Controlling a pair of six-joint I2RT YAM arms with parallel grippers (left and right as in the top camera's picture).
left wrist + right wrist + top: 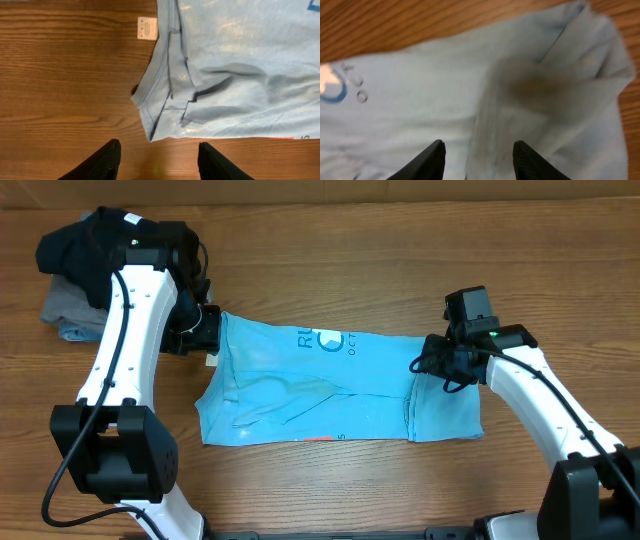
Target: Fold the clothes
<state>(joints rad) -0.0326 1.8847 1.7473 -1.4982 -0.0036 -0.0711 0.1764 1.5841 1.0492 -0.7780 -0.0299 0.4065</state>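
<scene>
T-shirt [300,395] flat on wooden table [330,270]

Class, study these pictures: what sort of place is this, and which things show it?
Probably a robotics lab set up for folding laundry: two white robot arms at a wooden table, a blue T-shirt spread between them, and a pile of other clothes nearby.

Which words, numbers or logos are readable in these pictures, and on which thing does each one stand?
"RU": large printed letters on the T-shirt, only partly visible.
"OCT": small letters beside the round logo on the same shirt; this reading is uncertain.
Too small to read: the red lettering at the shirt's near edge.
Too small to read: the print on the white tag by the collar.
</scene>
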